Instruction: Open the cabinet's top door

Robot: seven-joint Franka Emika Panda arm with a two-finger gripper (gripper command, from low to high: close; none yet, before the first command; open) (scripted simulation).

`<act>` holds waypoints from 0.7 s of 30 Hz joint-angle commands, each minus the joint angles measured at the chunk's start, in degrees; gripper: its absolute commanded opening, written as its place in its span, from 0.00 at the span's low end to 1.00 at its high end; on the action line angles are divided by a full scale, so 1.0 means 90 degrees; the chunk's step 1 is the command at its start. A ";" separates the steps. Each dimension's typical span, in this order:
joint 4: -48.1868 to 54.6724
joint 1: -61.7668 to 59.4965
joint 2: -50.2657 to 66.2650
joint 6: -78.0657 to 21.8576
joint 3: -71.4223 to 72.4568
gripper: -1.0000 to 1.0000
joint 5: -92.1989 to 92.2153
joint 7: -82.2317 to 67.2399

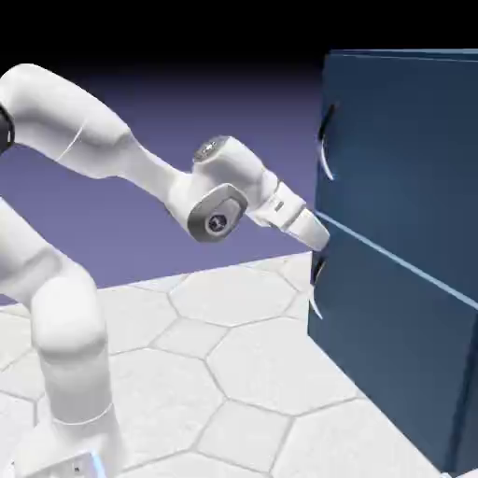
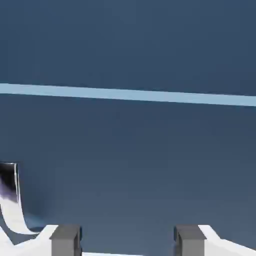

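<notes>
Near the pale seam, the jaws stand apart

Between the two fingertips [image 2: 190, 241] of the jaws [image 2: 127, 241] nothing is held. Whether they touch the cabinet [image 1: 392, 317], I cannot tell. Just beside them, in the exterior view, is the lower handle [image 1: 316, 291]. Above the seam [image 1: 401, 257] is the top door [image 1: 401, 149], with its curved upright handle [image 1: 324, 149] higher than the jaws.

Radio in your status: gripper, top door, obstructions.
Gripper open, nothing held. Top door shut, its handle ungripped. Hand sits low, near pale seam and lower handle.
</notes>
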 commanded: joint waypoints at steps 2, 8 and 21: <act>0.0115 -0.0192 -0.0079 -0.0007 0.0219 0.50 0.0554 -0.0382; 0.0461 -0.0767 -0.0317 -0.0028 0.0875 0.50 0.2216 -0.1526; 0.1210 -0.2012 -0.0833 -0.0073 0.2297 0.50 0.5816 -0.4004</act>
